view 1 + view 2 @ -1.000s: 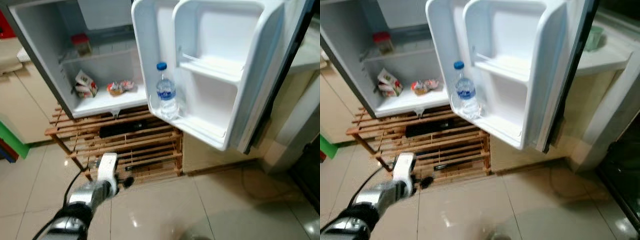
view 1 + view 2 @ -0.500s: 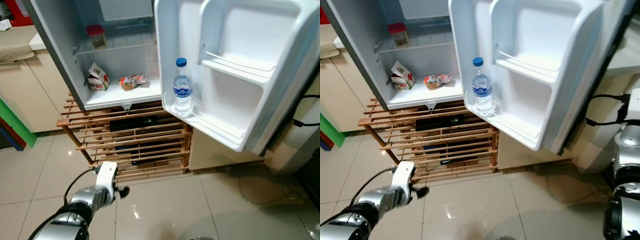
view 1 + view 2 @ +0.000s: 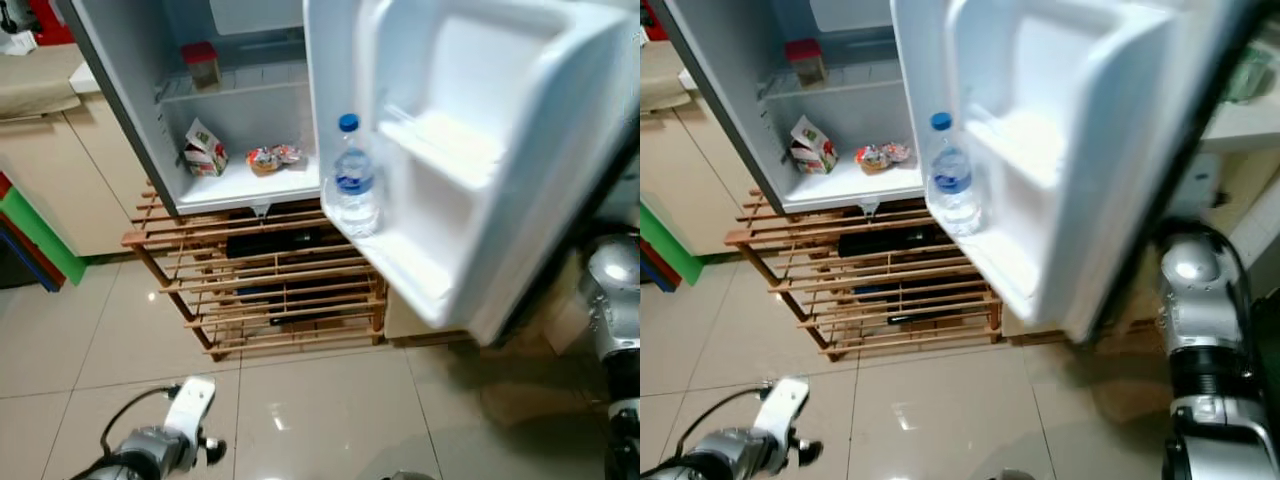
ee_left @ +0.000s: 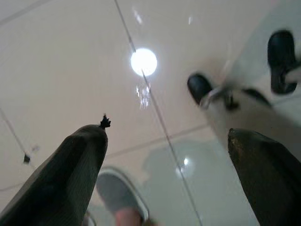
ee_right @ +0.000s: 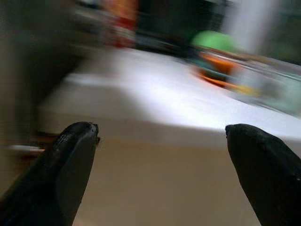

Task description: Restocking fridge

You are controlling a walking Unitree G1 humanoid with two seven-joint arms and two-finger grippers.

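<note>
The small fridge (image 3: 120,120) stands open on a wooden slat rack (image 3: 270,290). Inside it lie a carton (image 3: 203,148) and snack packets (image 3: 275,156) on the floor, with a red-lidded jar (image 3: 203,64) on the shelf above. A water bottle (image 3: 354,178) with a blue cap stands in the lower shelf of the white door (image 3: 470,170). My left gripper (image 4: 167,132) hangs low over the tiled floor, open and empty. My right arm (image 3: 1193,290) is behind the door's outer edge; the right gripper (image 5: 162,127) is open with nothing in it.
Glossy beige floor tiles (image 3: 330,410) spread in front of the rack. A beige cabinet (image 3: 60,150) stands to the left, with green and blue boards (image 3: 40,235) leaning low beside it. Beyond the right gripper lies a blurred white counter (image 5: 155,94) with green and orange things (image 5: 211,47).
The view has shifted. The door now looks blurred and more edge-on. My right arm shows closer behind the door's edge, and the left arm has sunk lower.
</note>
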